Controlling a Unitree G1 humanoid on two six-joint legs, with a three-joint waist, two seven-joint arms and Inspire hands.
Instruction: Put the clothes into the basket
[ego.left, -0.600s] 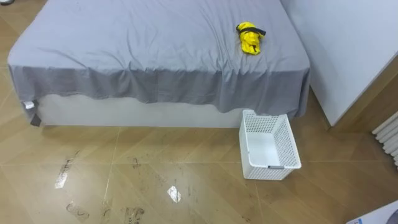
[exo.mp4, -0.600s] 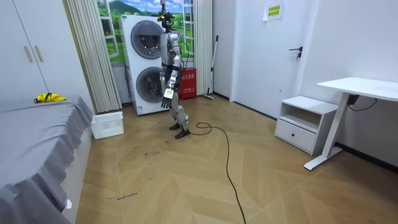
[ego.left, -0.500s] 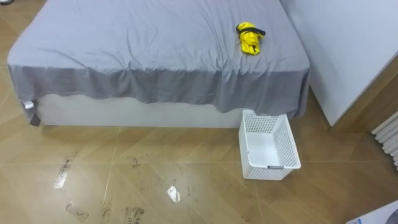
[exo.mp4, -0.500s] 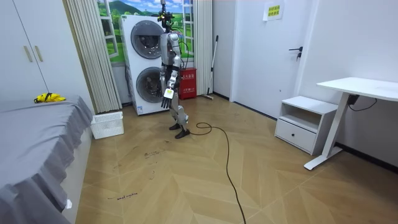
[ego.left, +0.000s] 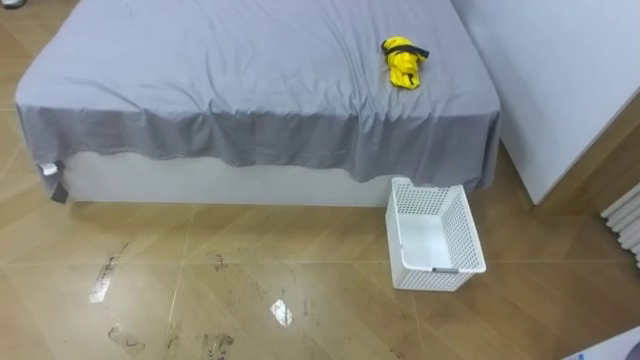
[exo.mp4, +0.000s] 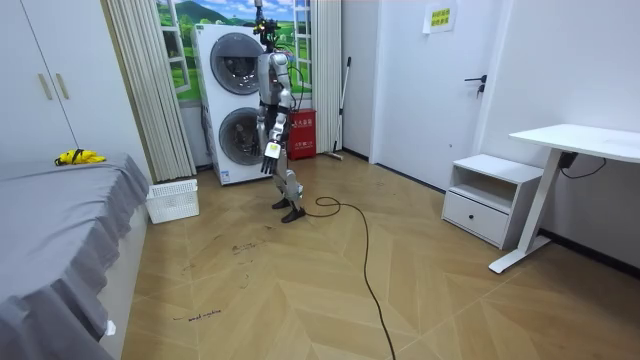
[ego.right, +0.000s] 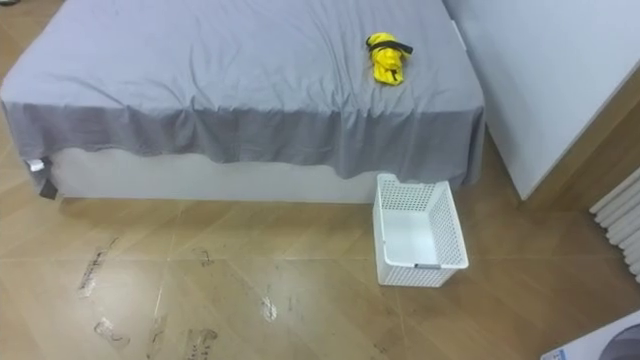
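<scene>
While the robot stands by the washing machine (exo.mp4: 232, 100), well apart from the bed (ego.left: 250, 70), the yellow clothes (ego.left: 402, 61) lie bunched on the bed near its right end, long axis across the bed, and the basket (ego.left: 466, 232) sits on the floor just beside that end. You cannot tell whether the left hand (exo.mp4: 268, 152), hanging by the robot's side, is loose or curled.

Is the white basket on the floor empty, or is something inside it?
Empty. The white basket shows its bare bottom; the yellow clothes lie on the bed.
</scene>
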